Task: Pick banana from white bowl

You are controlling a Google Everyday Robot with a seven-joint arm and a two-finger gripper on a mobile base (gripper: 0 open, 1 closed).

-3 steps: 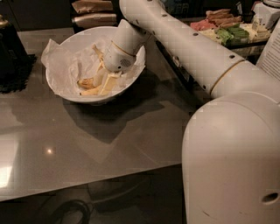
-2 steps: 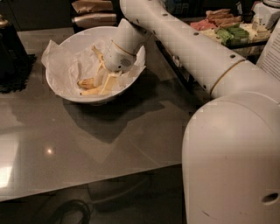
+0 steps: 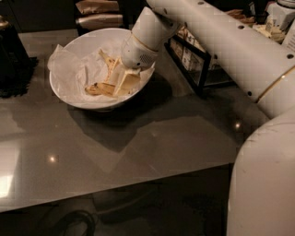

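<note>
The white bowl (image 3: pixel 62 90) stands at the back left of the grey table and is lined with crumpled white paper (image 3: pixel 69 69). A browned yellow banana (image 3: pixel 99 88) lies at its bottom, one end pointing up toward the far rim. My gripper (image 3: pixel 123 82) reaches down into the bowl from the right, with its tip right at the banana's right end. The gripper's wrist hides part of the banana.
A dark object (image 3: pixel 14 55) stands left of the bowl. A black wire rack (image 3: pixel 193 60) with packaged items stands right of the bowl, under my arm. Packaged food (image 3: pixel 97 14) lies behind the bowl. My arm's large white body (image 3: pixel 262 184) fills the lower right.
The gripper stays in the bowl at the banana. The arm's upper part has shifted, and the rack to the right of the bowl now shows beneath it.
</note>
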